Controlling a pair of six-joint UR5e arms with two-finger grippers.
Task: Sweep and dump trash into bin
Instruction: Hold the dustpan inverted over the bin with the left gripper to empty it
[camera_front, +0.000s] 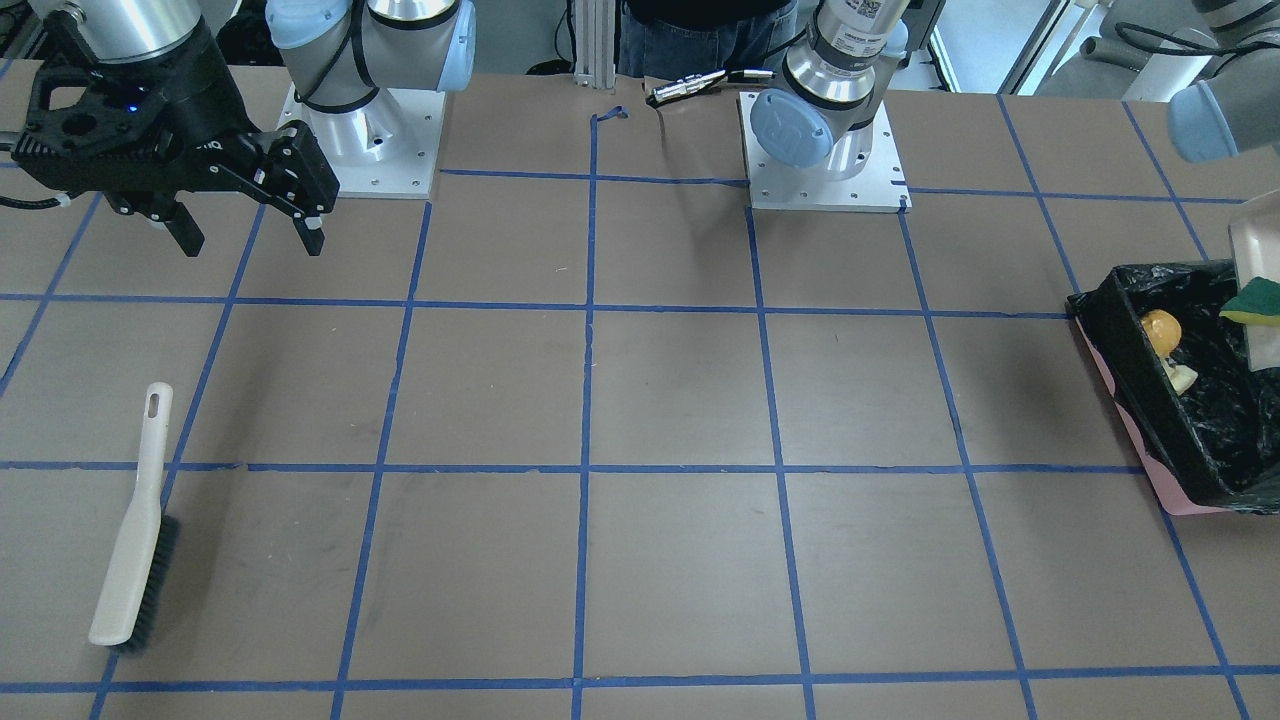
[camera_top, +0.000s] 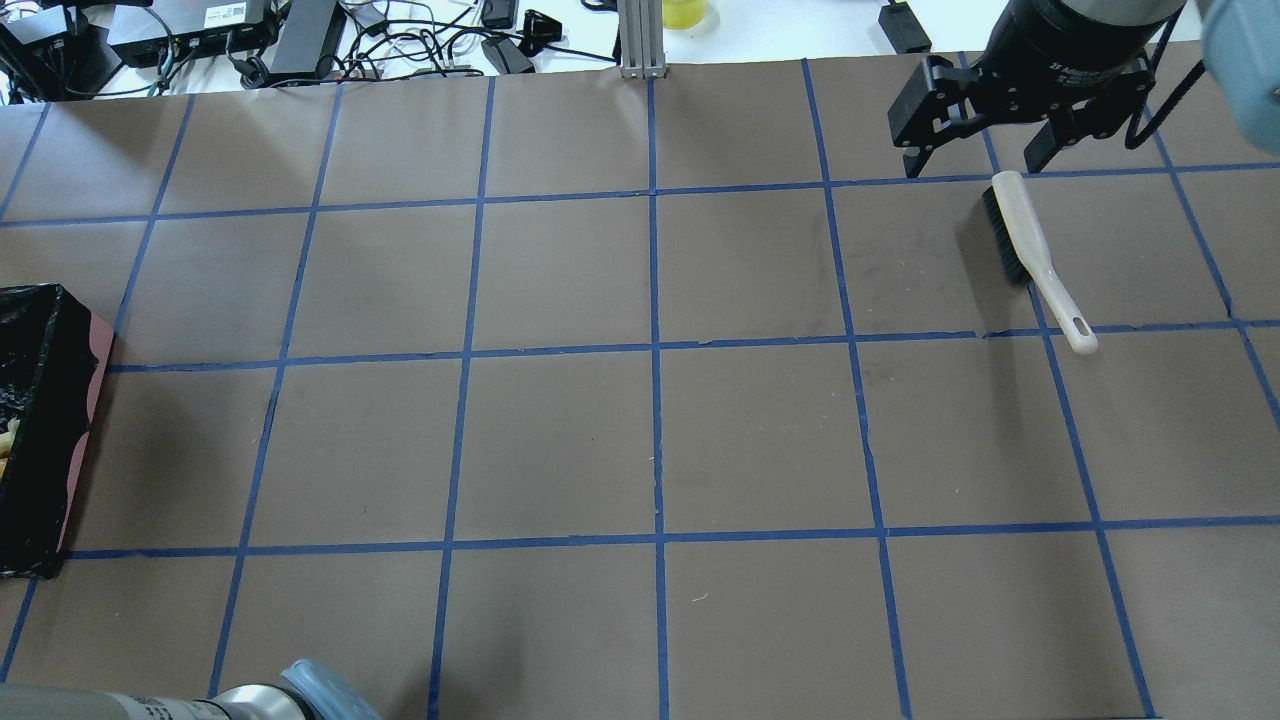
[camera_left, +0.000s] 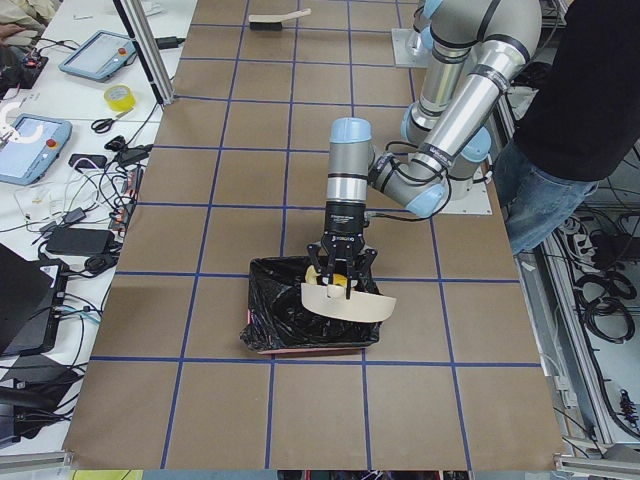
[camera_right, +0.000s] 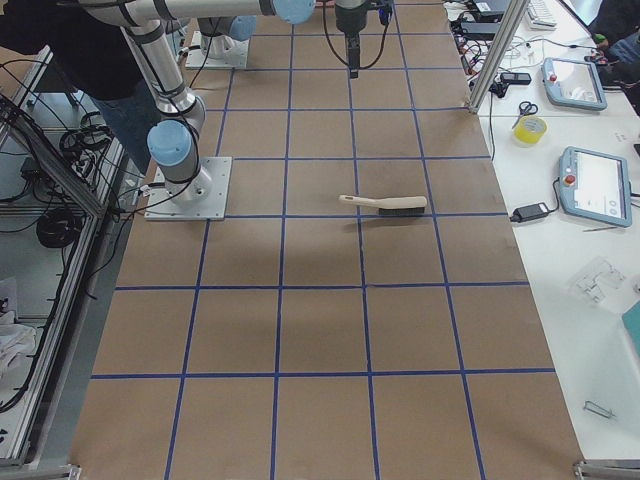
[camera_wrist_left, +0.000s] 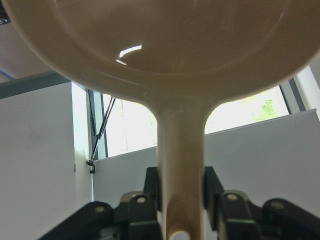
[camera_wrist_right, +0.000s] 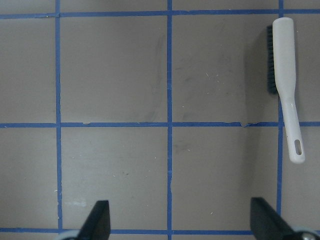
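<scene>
Brown gridded table: bin at left edge under dustpan, brush far right.

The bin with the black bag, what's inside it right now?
In the bin, a golden-orange lump and a pale yellowish piece lie on the black liner. The green-and-yellow sponge sits at the lip of the dustpan above. The dustpan hides the rest.

Two arms of brushed silver-grey tube carry round pale blue joint caps and stand on square white base plates dotted with small screws. The right end effector is matte black and angular, with a small blue light and a black cable. The left end effector is black too.
</scene>
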